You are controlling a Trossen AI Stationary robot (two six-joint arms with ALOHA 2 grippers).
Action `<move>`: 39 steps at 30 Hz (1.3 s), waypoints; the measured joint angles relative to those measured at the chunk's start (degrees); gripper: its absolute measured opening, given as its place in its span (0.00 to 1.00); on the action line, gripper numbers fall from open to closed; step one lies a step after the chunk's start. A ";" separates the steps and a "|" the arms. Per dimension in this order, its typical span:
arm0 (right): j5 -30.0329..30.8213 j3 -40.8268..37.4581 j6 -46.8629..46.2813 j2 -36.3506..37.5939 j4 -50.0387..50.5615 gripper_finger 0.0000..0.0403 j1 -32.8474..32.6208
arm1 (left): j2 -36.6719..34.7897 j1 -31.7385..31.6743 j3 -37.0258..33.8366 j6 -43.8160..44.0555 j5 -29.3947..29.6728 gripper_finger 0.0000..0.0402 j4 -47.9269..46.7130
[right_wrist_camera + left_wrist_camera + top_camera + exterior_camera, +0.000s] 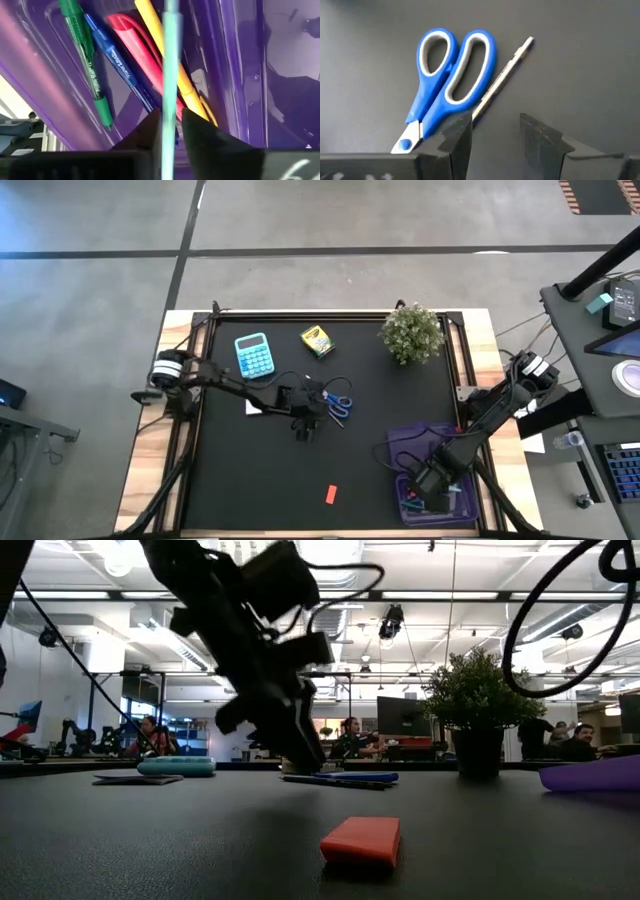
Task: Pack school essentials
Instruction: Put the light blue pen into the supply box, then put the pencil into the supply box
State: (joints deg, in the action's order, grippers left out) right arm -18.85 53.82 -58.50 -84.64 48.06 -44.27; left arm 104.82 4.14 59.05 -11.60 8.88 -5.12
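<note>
Blue-handled scissors [447, 85] lie flat on the black table beside a thin silver pen [502, 75]. My left gripper [495, 137] stands open right over them, one finger [457, 137] above the scissors' pivot and the pen's near end. My right gripper [170, 132] reaches down into the translucent purple case [430, 470], shut on a teal pen [171, 60]. Green [85, 60], blue [117, 62], pink [137, 47] and yellow [167, 55] pens lie in the case. The orange eraser [330, 495], the yellow crayon box [317, 340] and a white note pad [253, 406] lie flat on the table. My left gripper: I cannot tell whether its finger touches the scissors or the silver pen. My right gripper has the teal pen's shaft [170, 107] pinched between its two fingers, coming steeply from above. The pen runs along the fingers' line and points down into the case, over the pens lying there.
A teal calculator [254, 355] lies at the far left of the table. A bushy potted plant [412, 333] stands at the far right. There is bare black table between the eraser and the scissors. People sit in the room beyond the far edge.
</note>
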 joint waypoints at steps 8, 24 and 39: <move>-0.01 0.00 -0.54 -0.72 -0.35 0.34 0.02 | 1.66 -1.81 0.92 -1.35 -0.36 0.36 0.46; -0.01 3.37 -1.09 -0.48 -0.44 0.35 0.02 | 2.03 -5.95 -0.79 -3.82 -7.34 0.36 1.88; 7.09 11.94 -1.07 -0.44 -0.32 0.32 0.02 | 4.39 -6.10 -3.36 -0.57 -12.27 0.19 1.79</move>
State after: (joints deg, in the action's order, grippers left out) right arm -11.76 65.76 -59.57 -85.08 47.75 -44.25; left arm 109.21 -1.96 55.69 -12.17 -3.39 -3.33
